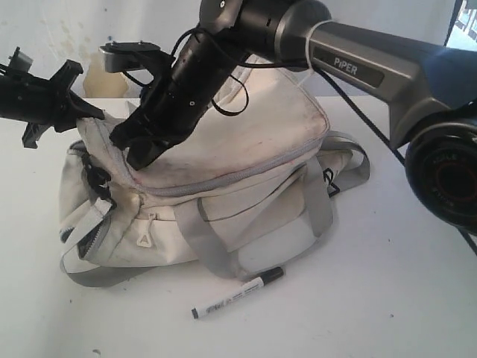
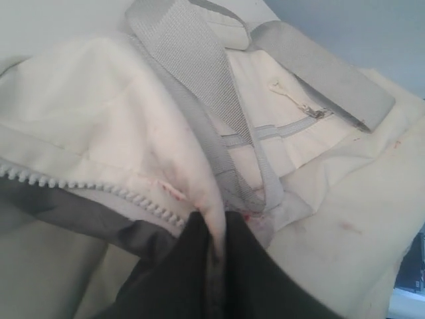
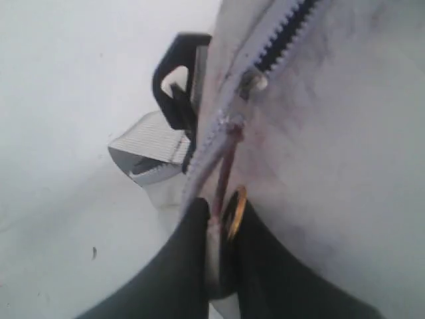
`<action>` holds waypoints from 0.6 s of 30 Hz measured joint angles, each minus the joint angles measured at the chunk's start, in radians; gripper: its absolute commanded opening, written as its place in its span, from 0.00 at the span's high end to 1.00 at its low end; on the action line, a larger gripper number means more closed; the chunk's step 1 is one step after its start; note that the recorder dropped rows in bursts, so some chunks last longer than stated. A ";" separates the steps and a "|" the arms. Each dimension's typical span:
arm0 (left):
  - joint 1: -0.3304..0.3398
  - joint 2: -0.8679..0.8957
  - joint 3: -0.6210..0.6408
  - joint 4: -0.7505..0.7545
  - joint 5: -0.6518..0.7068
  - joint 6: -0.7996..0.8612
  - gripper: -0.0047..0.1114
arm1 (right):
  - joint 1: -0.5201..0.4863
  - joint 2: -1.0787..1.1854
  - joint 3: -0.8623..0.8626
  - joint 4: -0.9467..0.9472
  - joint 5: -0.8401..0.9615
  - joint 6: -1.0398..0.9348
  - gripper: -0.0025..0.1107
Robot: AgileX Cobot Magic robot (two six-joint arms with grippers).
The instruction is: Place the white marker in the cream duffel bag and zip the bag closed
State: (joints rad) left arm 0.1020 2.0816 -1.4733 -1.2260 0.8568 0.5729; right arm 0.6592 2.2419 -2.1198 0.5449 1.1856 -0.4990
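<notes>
Only the exterior view shows the white marker [image 1: 238, 292], lower centre. Wrist views reveal left hand [image 2: 216, 222] pinching the cream duffel bag [image 2: 99, 100], right hand [image 3: 222, 212] pinching zipper pull [image 3: 224, 166].

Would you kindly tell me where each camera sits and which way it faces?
Exterior view: off the arms, looking down across the table at the cream duffel bag and white marker; left pincer and right pincer show.
Left wrist view: on the left arm, looking along the left pincer, shut on the bag's fabric beside a grey strap.
Right wrist view: on the right arm, looking along the right pincer, shut on the zipper pull.
Shared: both wrist views show the bag's zipper teeth.
</notes>
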 measured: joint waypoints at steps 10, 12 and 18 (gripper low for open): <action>0.012 0.000 0.000 0.013 0.004 -0.074 0.96 | 0.000 -0.033 0.000 -0.176 0.009 0.246 0.98; 0.012 0.000 0.000 0.013 0.000 -0.074 0.96 | 0.004 -0.043 0.009 -0.175 0.009 0.284 0.98; 0.014 0.000 0.000 0.013 -0.008 -0.077 0.96 | 0.051 -0.087 0.096 -0.179 0.009 0.314 0.98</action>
State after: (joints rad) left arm 0.1158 2.0816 -1.4733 -1.2128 0.8493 0.4964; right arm 0.7098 2.1549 -2.0234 0.3660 1.1950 -0.1850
